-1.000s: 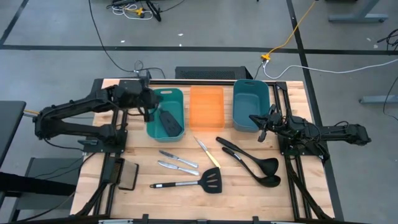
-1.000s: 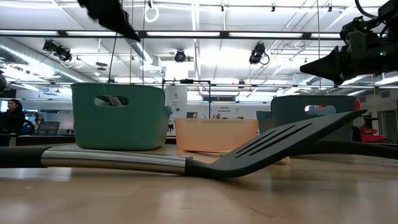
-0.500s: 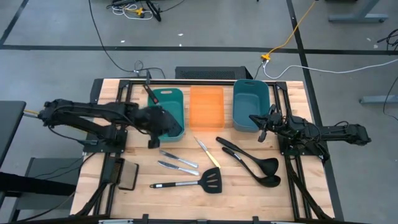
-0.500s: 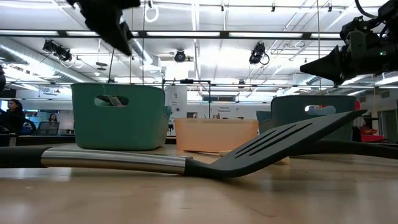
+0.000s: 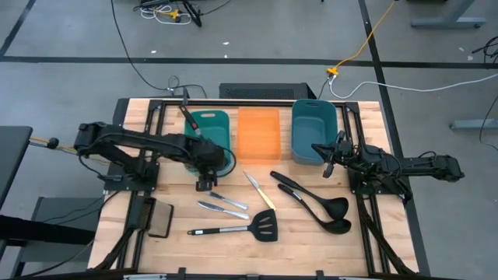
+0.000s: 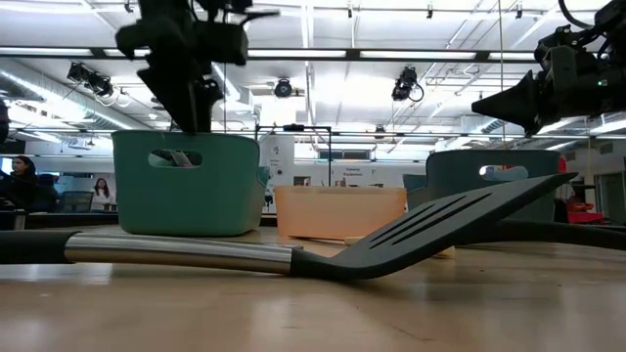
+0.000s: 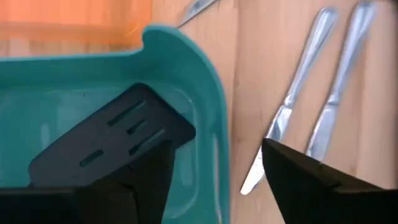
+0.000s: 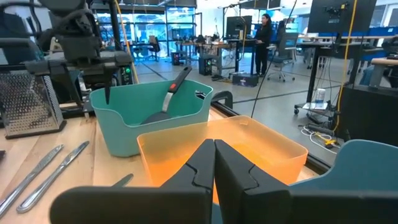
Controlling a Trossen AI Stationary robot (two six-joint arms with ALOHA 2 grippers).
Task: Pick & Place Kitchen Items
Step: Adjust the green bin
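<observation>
My left gripper (image 5: 205, 183) (image 7: 217, 180) hangs open, pointing steeply down over the near right corner of the teal bin (image 5: 208, 117). Its fingers stand on either side of the bin's rim (image 7: 214, 124) without touching it. One black slotted spatula (image 7: 112, 143) lies inside that bin, its handle (image 5: 187, 110) leaning on the far rim. On the table lie two silver knives (image 5: 223, 204), a pale-yellow knife (image 5: 259, 191), a second spatula (image 5: 233, 229) and two ladles (image 5: 315, 204). My right gripper (image 8: 214, 152) waits shut at the right, by the blue bin (image 5: 313, 131).
An orange bin (image 5: 257, 134) stands between the teal and blue bins along the far side. A metal grater stands at the near left. Bare wood shows along the near edge and between the knives and the ladles. People stand in the room beyond.
My left gripper has swung from above the teal bin's far left part toward the near edge and the right, sinking and tipping down. It now hangs over the bin's near right corner. The spatula has stayed in the bin.
</observation>
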